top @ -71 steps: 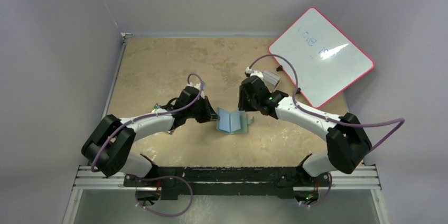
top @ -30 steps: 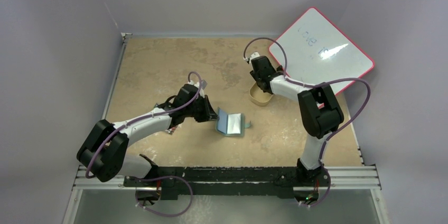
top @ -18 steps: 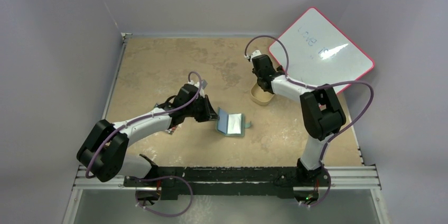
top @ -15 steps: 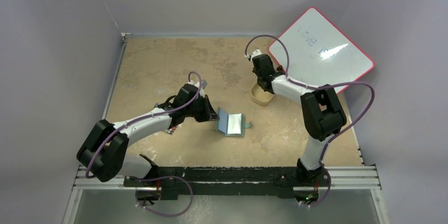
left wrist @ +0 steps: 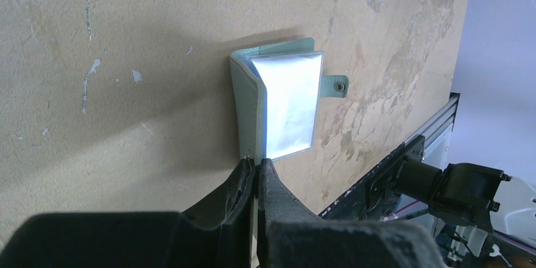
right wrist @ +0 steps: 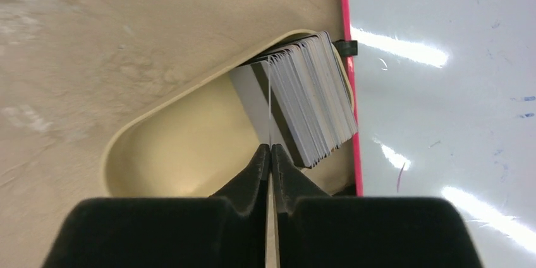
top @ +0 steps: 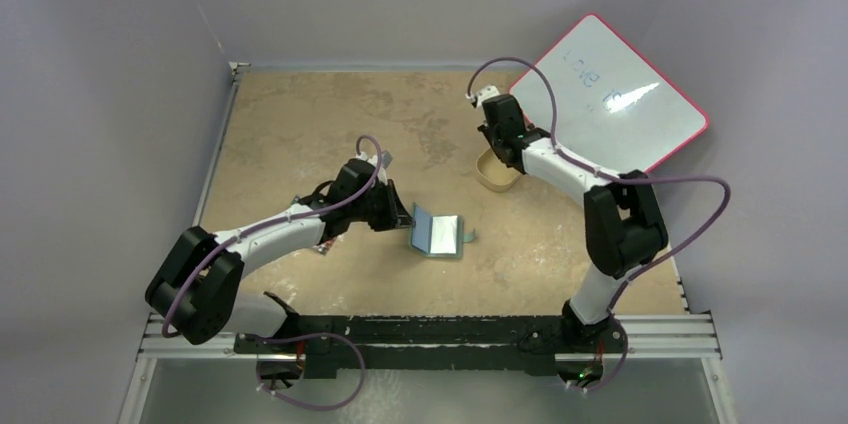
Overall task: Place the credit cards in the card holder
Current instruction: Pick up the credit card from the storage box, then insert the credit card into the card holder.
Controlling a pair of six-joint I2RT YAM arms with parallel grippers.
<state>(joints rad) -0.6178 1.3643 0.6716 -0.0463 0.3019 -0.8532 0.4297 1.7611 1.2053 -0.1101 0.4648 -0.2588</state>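
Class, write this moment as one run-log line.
left gripper: shut on card holder | right gripper: shut on one credit card in tan tray | stage: pick

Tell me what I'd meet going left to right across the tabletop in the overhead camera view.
Left end effector → green card holder → tan oval tray → pink-rimmed whiteboard.

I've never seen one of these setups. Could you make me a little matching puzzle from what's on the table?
1. card holder
2. credit cards
3. whiteboard
4. left gripper

A. stacked on edge in the tan tray
B. pinching the card holder's corner
C. lying open mid-table
D. red-rimmed, at the far right

Pairs: 1-C, 2-A, 3-D, 4-B
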